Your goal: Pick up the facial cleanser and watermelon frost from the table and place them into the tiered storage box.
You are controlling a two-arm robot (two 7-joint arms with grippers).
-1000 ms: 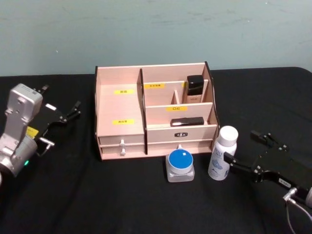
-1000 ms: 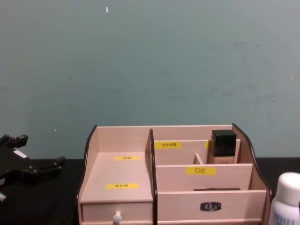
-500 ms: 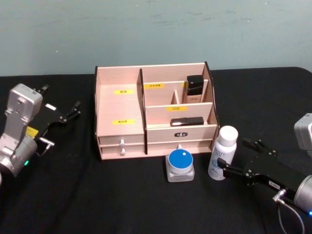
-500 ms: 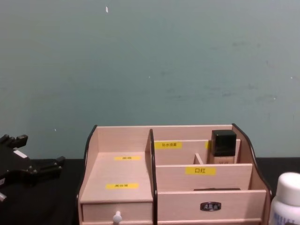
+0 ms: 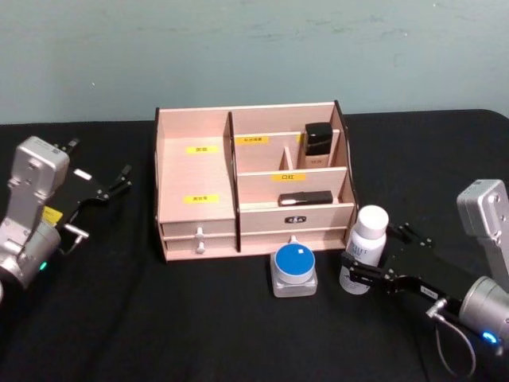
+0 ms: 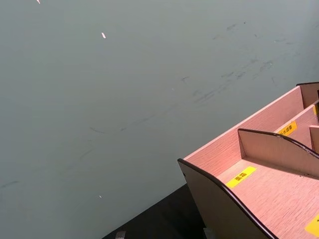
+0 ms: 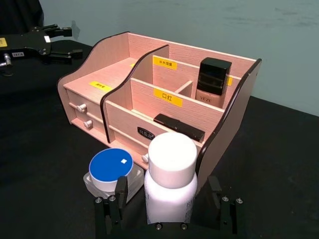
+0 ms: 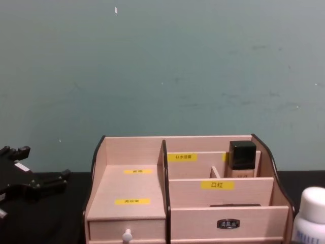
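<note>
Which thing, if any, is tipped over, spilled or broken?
Nothing stands out. The white bottle stands upright in front of the tiered storage box, the blue-lidded jar sits flat beside it, and nothing is spilled. The right gripper is open on either side of the bottle; the left gripper is parked, open, at the left.

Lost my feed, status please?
Right claw open, straddling white bottle, not yet gripped. Left claw parked open, left of box. Blue-lidded jar close beside.

We see a pale wooden stepped organiser [image 5: 197,179] with dark edges and yellow labels. At its five o'clock, a white plastic bottle [image 5: 367,243] bears blue print; the clear squat jar [image 5: 293,266] beside it has a blue lid.
</note>
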